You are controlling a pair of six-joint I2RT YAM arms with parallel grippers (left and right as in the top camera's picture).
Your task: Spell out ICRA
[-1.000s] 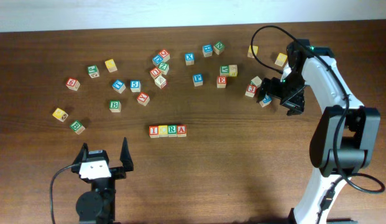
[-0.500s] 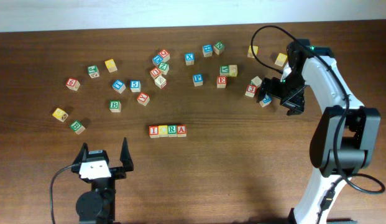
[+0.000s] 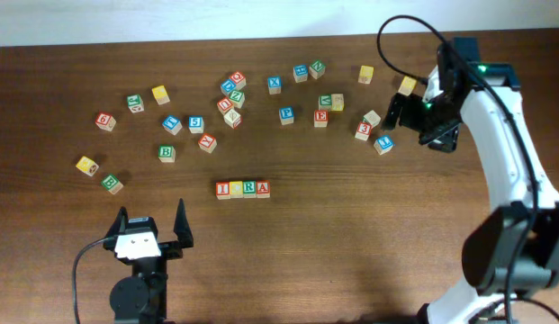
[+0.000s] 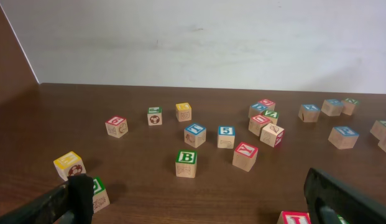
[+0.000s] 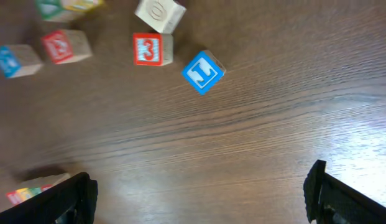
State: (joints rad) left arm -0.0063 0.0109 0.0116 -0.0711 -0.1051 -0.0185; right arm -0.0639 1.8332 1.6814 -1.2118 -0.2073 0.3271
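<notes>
Overhead, the four ICRA blocks (image 3: pixel 242 188) are sitting in a touching row near the middle of the table (image 3: pixel 351 252). The left fingers (image 3: pixel 182 223) are hovering spread wide, apart from the row and holding nothing. The right fingers (image 5: pixel 332 193) are gaping wide near a blue block (image 5: pixel 202 71).

On the wooden table (image 3: pixel 351 252), green "B" cube (image 3: pixel 166 153) lies at 9 o'clock from centre and red "E" cube (image 3: pixel 321 117) at 1 o'clock. Blue cube (image 3: pixel 383 143) sits just beside red "3" cube (image 3: pixel 363 130), at its 4 o'clock.
</notes>
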